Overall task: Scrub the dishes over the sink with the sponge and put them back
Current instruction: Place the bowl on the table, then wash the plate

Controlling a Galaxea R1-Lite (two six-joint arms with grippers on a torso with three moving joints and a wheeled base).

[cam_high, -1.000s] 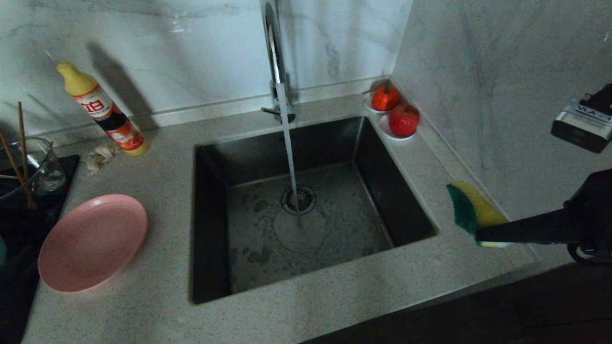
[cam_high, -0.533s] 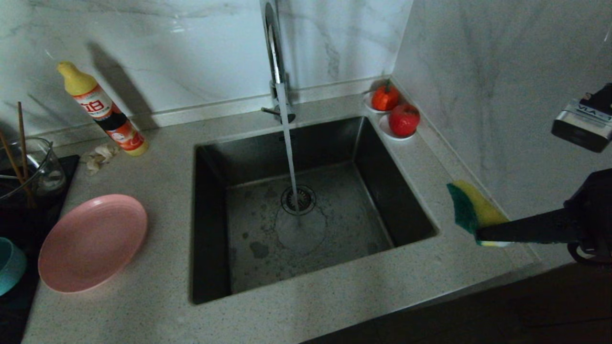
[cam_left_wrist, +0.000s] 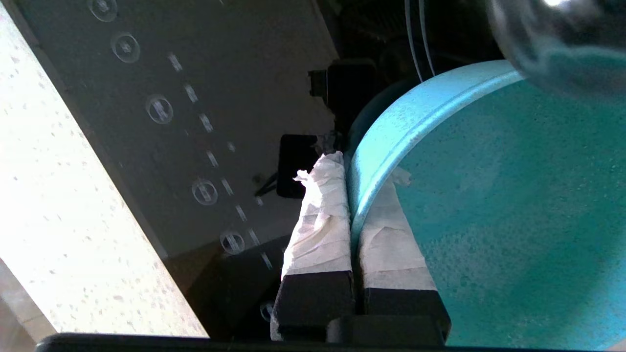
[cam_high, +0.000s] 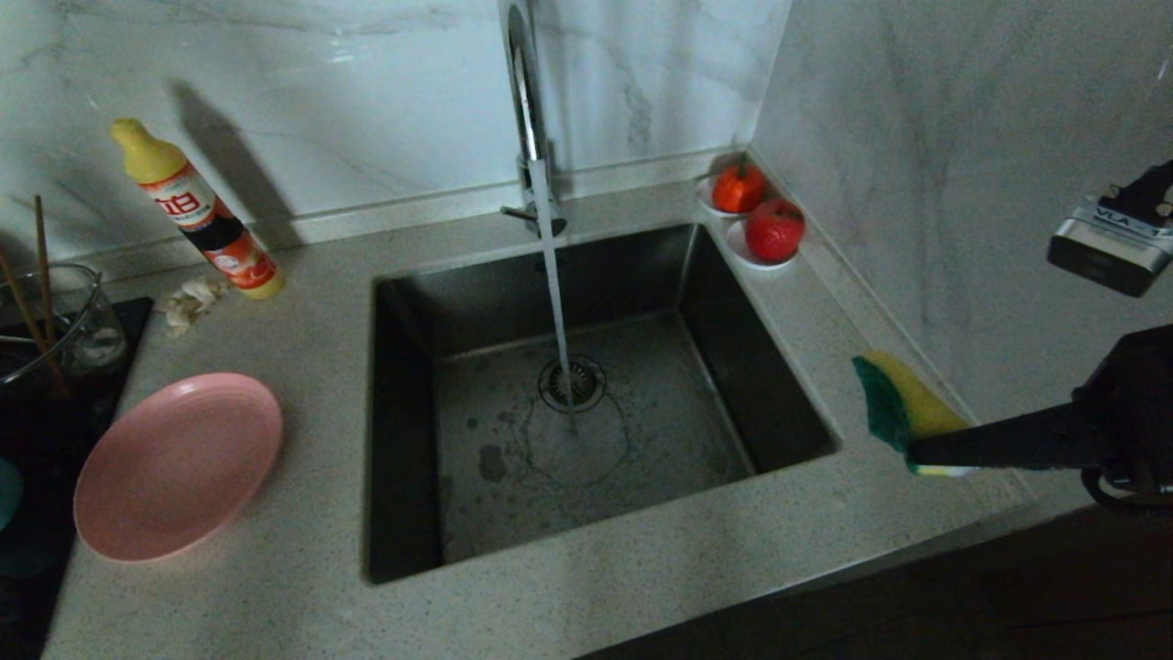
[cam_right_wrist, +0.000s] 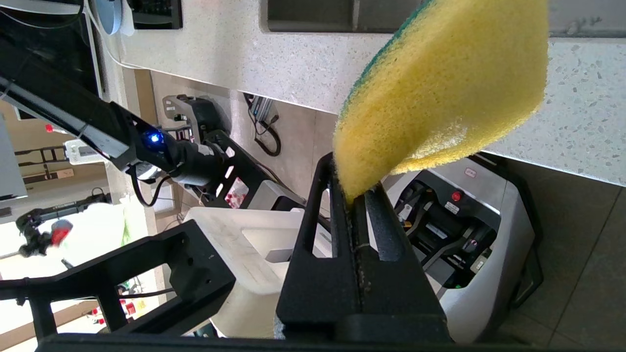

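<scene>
**Both grippers clamped: bowl at left, sponge at right**

Left gripper [cam_left_wrist: 349, 195]: seen only in its wrist view. Two tape-wrapped fingers [cam_left_wrist: 320, 215] pinched tight on the rim of the teal bowl [cam_left_wrist: 489, 205], one finger outside the wall, one inside. Dark cooktop surface lies behind the bowl. In the head view only a dim sliver of teal shows at the far left edge [cam_high: 7, 490].

Right gripper [cam_high: 916, 454]: fingers closed on one end of the yellow sponge [cam_high: 903, 408], green scouring face turned toward the sink [cam_high: 586, 394]. Sponge hangs over the counter [cam_high: 641, 587] just right of the basin, above the front-right corner.

Pink plate [cam_high: 174, 463]: flat on the counter left of the sink, apart from both grippers.

Tap [cam_high: 524, 110] running; stream falls beside the drain [cam_high: 573, 383].

Writing: detergent bottle [cam_high: 197, 213], yellow cap, label with red characters on white, not legible. Silver module [cam_high: 1104, 243] above the right arm reads "VLA -", rest cut off.

Two red fruits on white saucers [cam_high: 761, 252] at the sink's back-right corner. Glass pot [cam_high: 69, 321] with chopsticks, far left.
</scene>
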